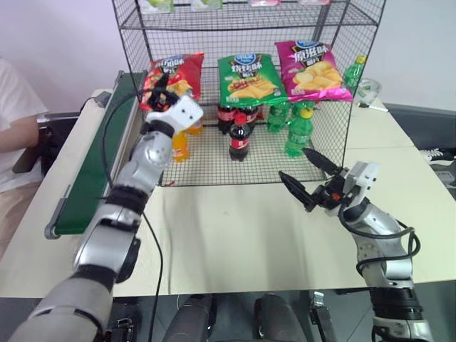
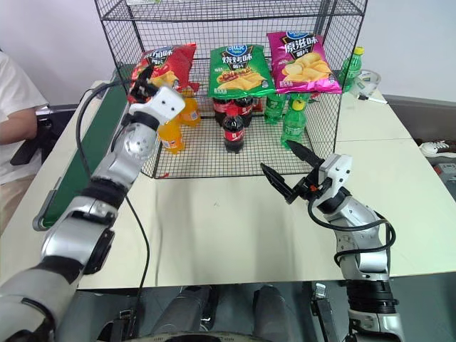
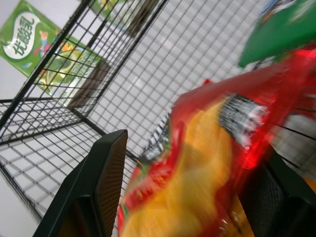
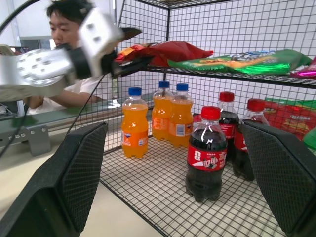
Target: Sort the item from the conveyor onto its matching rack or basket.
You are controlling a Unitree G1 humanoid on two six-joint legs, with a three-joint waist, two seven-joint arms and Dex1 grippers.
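Here, nearest you first:
Right hand: your right hand [image 1: 308,177] hangs over the pale tabletop [image 1: 235,235], in front of the cage, its two black fingers spread wide apart with nothing between them.
Conveyor: the long dark green belt in its grey metal frame [image 1: 100,157] runs along your left side of the tabletop, beside the cage.
Lower tier: orange soda bottles with blue caps [image 4: 134,129], dark cola bottles with red caps [image 4: 206,154] and green bottles with yellow caps [image 1: 299,133] stand on the cage's bottom mesh.
Left hand: your left hand [image 1: 162,91] is raised to the left end of the chip shelf; its fingers stand apart on either side of the bag's near edge, and you cannot tell whether they touch it.
Item: the glossy red potato-chip bag with pictured yellow chips [image 1: 174,77] lies on the middle shelf of the tall black wire-mesh cage [image 1: 345,85], leftmost in the row.
Neighbours: a green chip bag [image 1: 247,78] lies just beside it, then a magenta chip bag [image 1: 311,70].
Person: someone in a white shirt [image 1: 16,121] sits beyond the belt on your left.
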